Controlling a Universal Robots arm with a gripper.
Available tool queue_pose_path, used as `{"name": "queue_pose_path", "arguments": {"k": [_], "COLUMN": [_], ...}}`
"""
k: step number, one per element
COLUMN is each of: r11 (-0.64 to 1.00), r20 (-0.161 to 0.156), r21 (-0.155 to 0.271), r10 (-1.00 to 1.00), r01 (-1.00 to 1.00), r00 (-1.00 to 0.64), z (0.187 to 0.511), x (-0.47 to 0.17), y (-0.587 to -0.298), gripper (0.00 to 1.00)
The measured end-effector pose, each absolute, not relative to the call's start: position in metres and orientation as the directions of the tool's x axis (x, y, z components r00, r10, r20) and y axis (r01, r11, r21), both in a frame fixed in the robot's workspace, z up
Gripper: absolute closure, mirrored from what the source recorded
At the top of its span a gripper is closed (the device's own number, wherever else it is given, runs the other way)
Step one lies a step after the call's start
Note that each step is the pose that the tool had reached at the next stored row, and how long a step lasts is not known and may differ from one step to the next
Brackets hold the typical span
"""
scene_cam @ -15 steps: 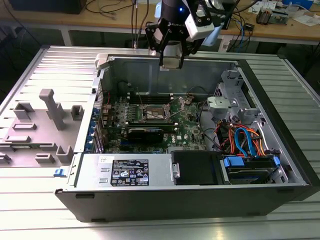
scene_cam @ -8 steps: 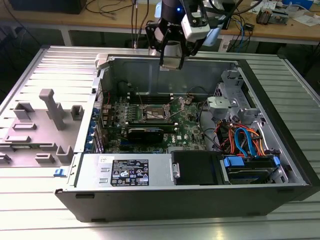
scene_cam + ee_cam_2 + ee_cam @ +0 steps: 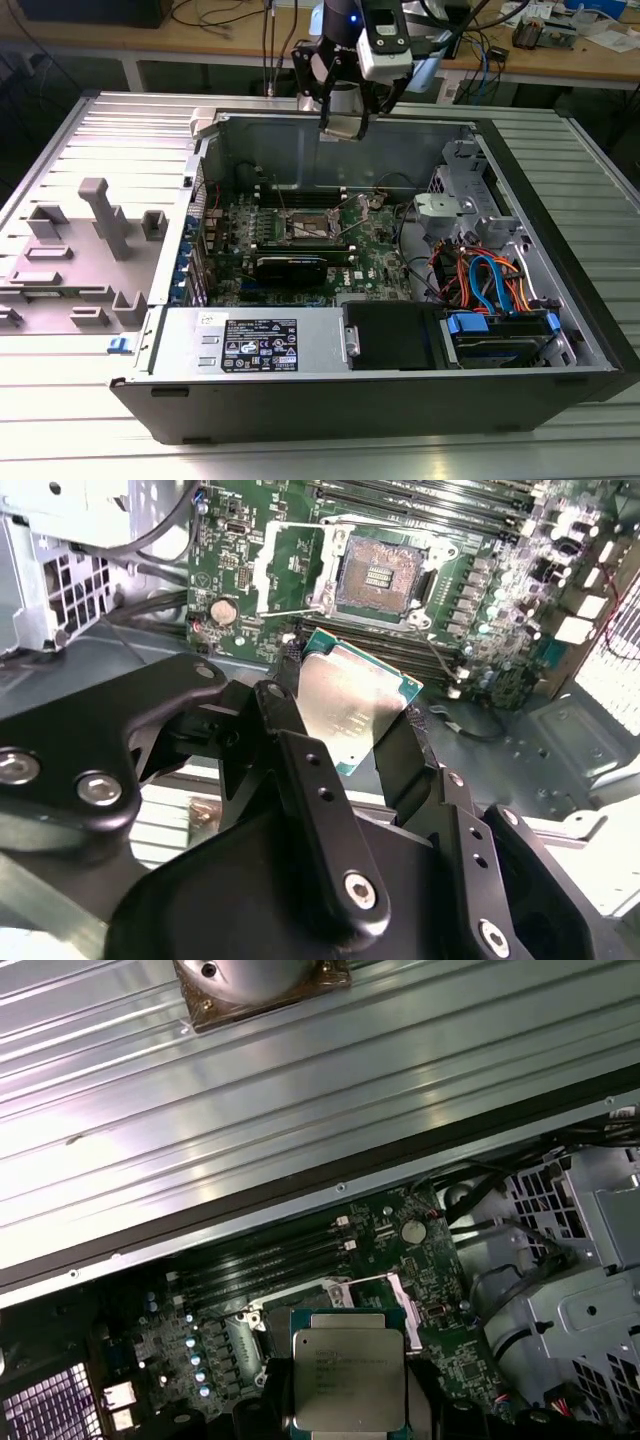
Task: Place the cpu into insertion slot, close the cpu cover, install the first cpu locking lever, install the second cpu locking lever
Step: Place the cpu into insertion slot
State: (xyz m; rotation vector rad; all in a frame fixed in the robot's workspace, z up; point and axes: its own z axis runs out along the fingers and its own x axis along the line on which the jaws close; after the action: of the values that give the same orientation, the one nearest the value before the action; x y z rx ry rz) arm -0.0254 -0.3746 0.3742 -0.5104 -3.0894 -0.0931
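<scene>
My gripper (image 3: 343, 124) hangs above the far wall of the open computer case (image 3: 300, 395), shut on the cpu (image 3: 352, 702). The cpu is a flat square chip with a silver top, and it also appears in the first wrist view (image 3: 348, 1380). Black fingers (image 3: 290, 742) press on two of its opposite edges. The insertion slot (image 3: 380, 572) lies uncovered on the green board (image 3: 250, 540), well below the chip. In the exterior view the insertion slot (image 3: 308, 228) sits near the board's middle. The cpu cover (image 3: 283, 572), a silvery frame, stands swung open beside the slot.
Long black memory slots (image 3: 450, 500) run next to the socket. A black card (image 3: 290, 268) and a power supply (image 3: 250, 345) lie toward the case front. A drive cage with blue and orange cables (image 3: 490, 285) fills the exterior view's right. A grey fixture tray (image 3: 80, 250) sits outside the case.
</scene>
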Motion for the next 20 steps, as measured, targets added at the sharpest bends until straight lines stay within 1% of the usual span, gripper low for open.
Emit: {"name": "queue_pose_path", "arguments": {"k": [15, 20], "r11": [0.944, 0.913], "r20": [0.016, 0.015], "r21": [0.05, 0.048], "r10": [0.327, 0.406], "r01": [0.328, 0.406], "r00": [-0.945, -0.914], "z": [0.371, 0.368], "x": [-0.025, -0.025], "y": [-0.387, -0.388], "gripper": [0.46, 0.46]}}
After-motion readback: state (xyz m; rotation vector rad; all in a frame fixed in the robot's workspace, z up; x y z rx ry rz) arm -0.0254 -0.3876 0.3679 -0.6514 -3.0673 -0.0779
